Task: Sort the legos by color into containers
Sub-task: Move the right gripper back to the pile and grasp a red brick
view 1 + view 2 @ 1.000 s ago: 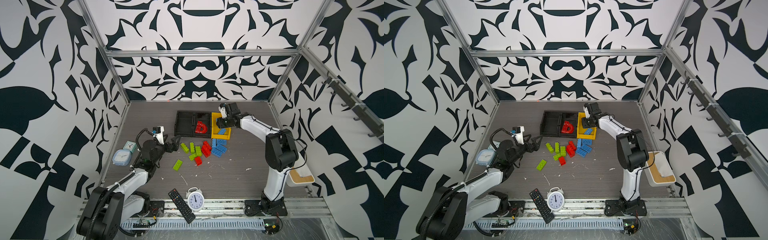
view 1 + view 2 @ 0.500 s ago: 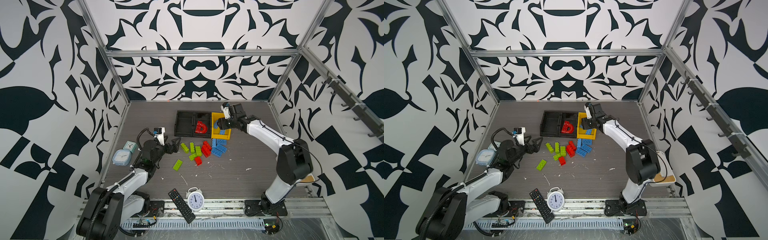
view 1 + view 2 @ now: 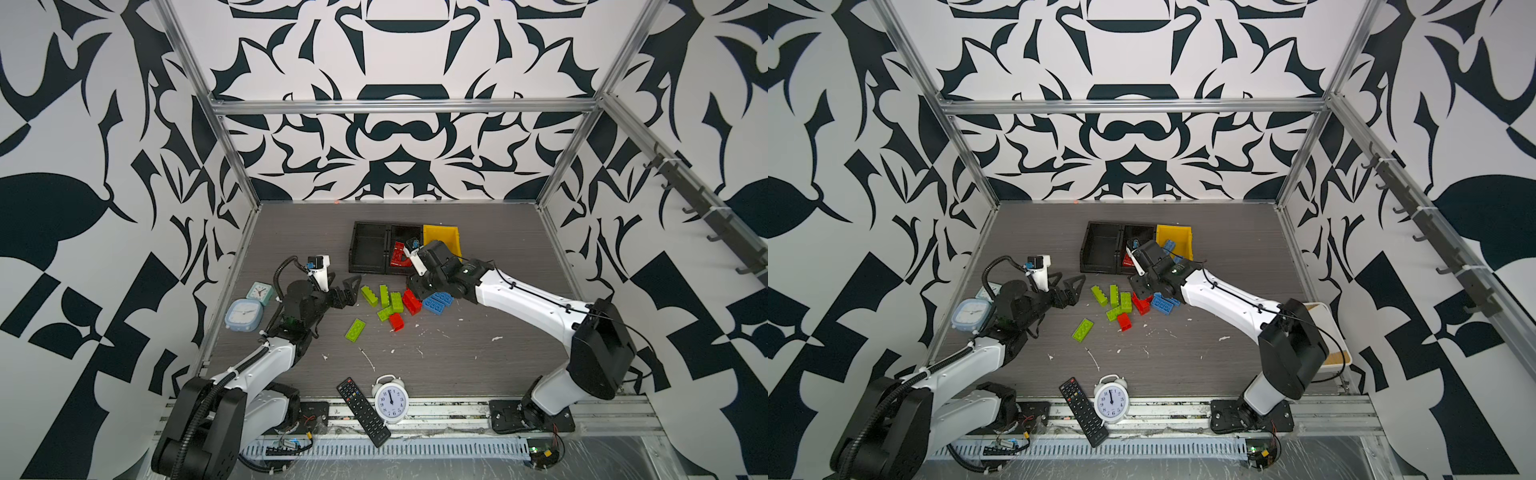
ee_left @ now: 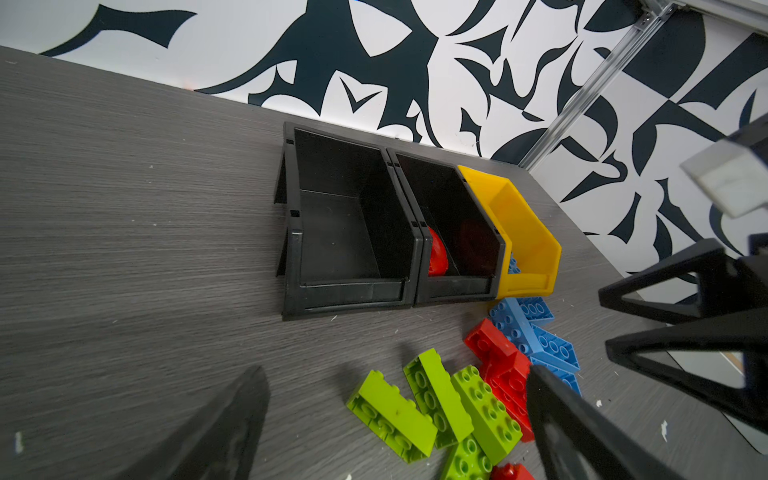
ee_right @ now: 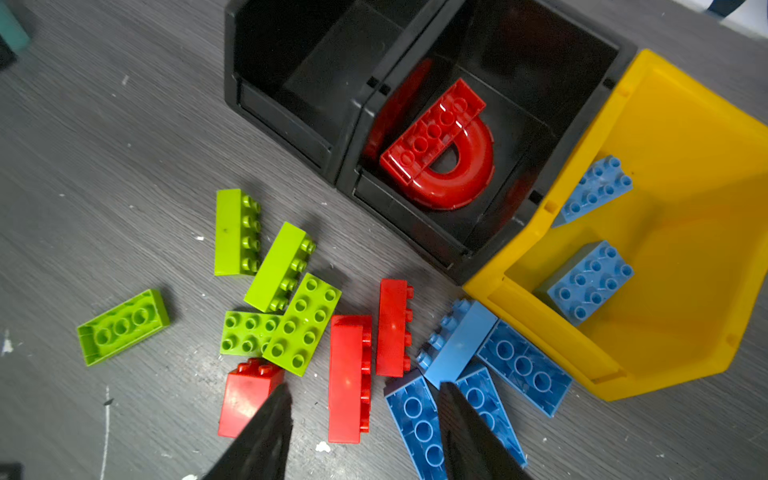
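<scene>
Right gripper (image 5: 365, 388), its two black fingers (image 5: 266, 428) apart and clasping nothing, hangs over the loose legos on the grey wood-grain tabletop (image 3: 478, 365). It sits above the seam between three red rectangular studded bricks (image 5: 349, 378) and several blue studded bricks (image 5: 457, 340).

Left gripper (image 3: 349, 291), jaws spread wide with nothing between them, hovers just left of the pile, nearest the five lime green studded bricks (image 5: 280, 266). One lime green brick (image 3: 355, 330) lies apart from the others, nearer and to the left.

Three containers stand touching in a row on the far side of the pile:
- On the left is a black plastic bin (image 4: 340, 291).
- In the middle, a second black plastic bin (image 4: 457, 286) holds the red D-shaped arch piece (image 5: 444, 153).
- On the right, a bright yellow plastic bin (image 5: 685, 124) holds two blue bricks (image 5: 590, 282).

The loose blue bricks lie just near of the yellow bin's front lip.
</scene>
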